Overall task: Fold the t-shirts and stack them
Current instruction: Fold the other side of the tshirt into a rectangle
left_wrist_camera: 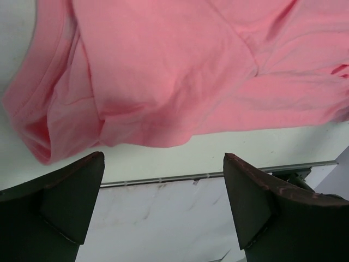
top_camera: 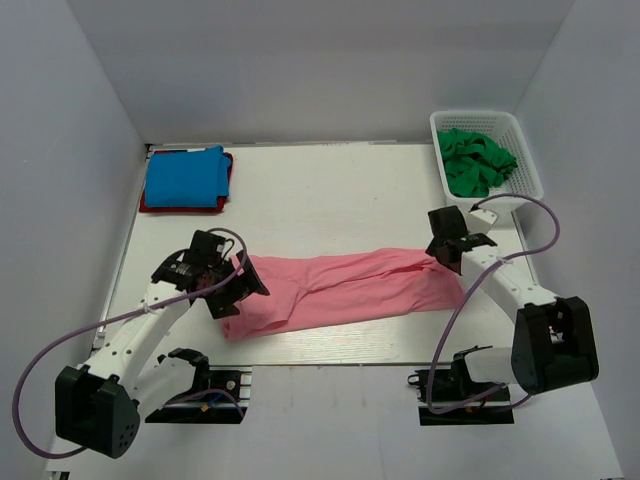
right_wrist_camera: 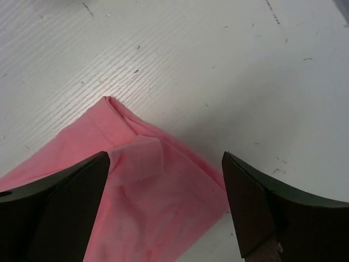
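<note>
A salmon pink t-shirt [top_camera: 340, 290] lies folded into a long band across the near part of the table. My left gripper [top_camera: 235, 290] hovers over its left end, jaws open and empty. In the left wrist view the pink cloth [left_wrist_camera: 163, 71] fills the top, with the fingertips [left_wrist_camera: 82, 185] apart below it. My right gripper [top_camera: 452, 250] is open above the band's right end; the pink corner [right_wrist_camera: 147, 185] lies under its spread jaws. A folded bright blue t-shirt [top_camera: 185, 177] rests on a red one [top_camera: 226, 185] at the back left. Dark green t-shirts [top_camera: 476, 163] fill the basket.
The white lattice basket [top_camera: 530, 170] stands at the back right corner. White walls close in the table on the left, back and right. The table's metal front edge [left_wrist_camera: 218, 176] runs just below the pink cloth in the left wrist view.
</note>
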{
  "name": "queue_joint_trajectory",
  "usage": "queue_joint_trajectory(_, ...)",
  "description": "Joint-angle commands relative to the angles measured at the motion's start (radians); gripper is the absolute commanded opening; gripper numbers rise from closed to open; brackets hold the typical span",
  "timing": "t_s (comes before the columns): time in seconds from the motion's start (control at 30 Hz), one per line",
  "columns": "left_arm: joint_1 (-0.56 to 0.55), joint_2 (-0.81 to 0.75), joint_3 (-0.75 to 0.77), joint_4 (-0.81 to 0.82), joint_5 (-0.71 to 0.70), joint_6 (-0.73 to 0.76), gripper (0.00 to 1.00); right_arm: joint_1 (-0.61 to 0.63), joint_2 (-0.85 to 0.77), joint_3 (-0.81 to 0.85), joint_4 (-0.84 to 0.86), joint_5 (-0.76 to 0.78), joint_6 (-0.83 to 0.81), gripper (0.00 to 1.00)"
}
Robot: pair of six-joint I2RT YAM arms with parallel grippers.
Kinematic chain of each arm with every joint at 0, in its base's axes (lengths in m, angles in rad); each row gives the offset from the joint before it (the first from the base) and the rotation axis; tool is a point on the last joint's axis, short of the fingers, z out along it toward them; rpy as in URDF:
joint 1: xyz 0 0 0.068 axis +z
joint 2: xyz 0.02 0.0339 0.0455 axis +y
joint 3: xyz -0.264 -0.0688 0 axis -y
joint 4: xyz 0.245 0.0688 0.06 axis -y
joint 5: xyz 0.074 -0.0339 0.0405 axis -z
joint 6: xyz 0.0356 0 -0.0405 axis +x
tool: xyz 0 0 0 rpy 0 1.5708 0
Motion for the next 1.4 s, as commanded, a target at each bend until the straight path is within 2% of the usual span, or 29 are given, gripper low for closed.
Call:
queue_joint_trajectory(0.0,-0.003,0.043,0.060,0.067,-0.033,0.052,1.00,-0.009,-0.064,0.012,-0.071,0.063,0.055,0.90)
queue_joint_trajectory(0.1,-0.003,0.092,0.079,0.140,-0.047,0.062,1.00,-0.011,-0.092,0.032,-0.057,0.036,-0.049,0.90)
queue_joint_trajectory(0.17,-0.003,0.146,0.099,0.179,-0.062,0.078,1.00,-0.003,-0.118,0.049,0.004,-0.024,-0.223,0.90)
queue_joint_trajectory(0.27,-0.003,0.224,0.099,0.261,-0.094,0.088,1.00,-0.003,-0.164,0.023,0.176,-0.371,-0.429,0.90)
queue_joint_trajectory(0.3,-0.003,0.247,0.099,0.295,-0.094,0.088,1.00,0.009,-0.165,0.019,0.224,-0.419,-0.446,0.90)
queue_joint_trajectory(0.33,-0.003,0.270,0.110,0.312,-0.105,0.088,1.00,0.011,-0.150,0.012,0.267,-0.538,-0.497,0.90)
queue_joint_trajectory(0.4,-0.003,0.347,0.110,0.347,-0.105,0.097,1.00,0.022,-0.098,0.026,0.302,-0.633,-0.514,0.90)
queue_joint_trajectory(0.43,-0.003,0.373,0.110,0.372,-0.105,0.088,1.00,0.040,-0.077,0.034,0.305,-0.730,-0.551,0.90)
queue_joint_trajectory(0.5,-0.003,0.440,0.110,0.398,-0.088,0.088,1.00,0.074,0.044,0.069,0.322,-0.757,-0.572,0.90)
queue_joint_trajectory(0.63,0.008,0.505,0.110,0.394,-0.090,0.078,1.00,0.098,0.117,0.092,0.304,-0.748,-0.530,0.90)
queue_joint_trajectory(0.8,0.017,0.562,0.092,0.365,-0.187,0.078,1.00,0.089,0.144,0.026,0.249,-0.699,-0.418,0.90)
queue_joint_trajectory(0.97,0.017,0.606,0.113,0.309,-0.278,0.069,1.00,0.049,0.140,-0.026,0.097,-0.434,-0.284,0.90)
queue_joint_trajectory(1.2,0.027,0.616,0.113,0.279,-0.329,0.069,1.00,-0.061,-0.073,-0.057,-0.070,-0.062,-0.115,0.90)
queue_joint_trajectory(1.37,0.036,0.616,0.122,0.279,-0.341,0.069,1.00,-0.139,-0.086,-0.032,-0.163,-0.001,-0.039,0.90)
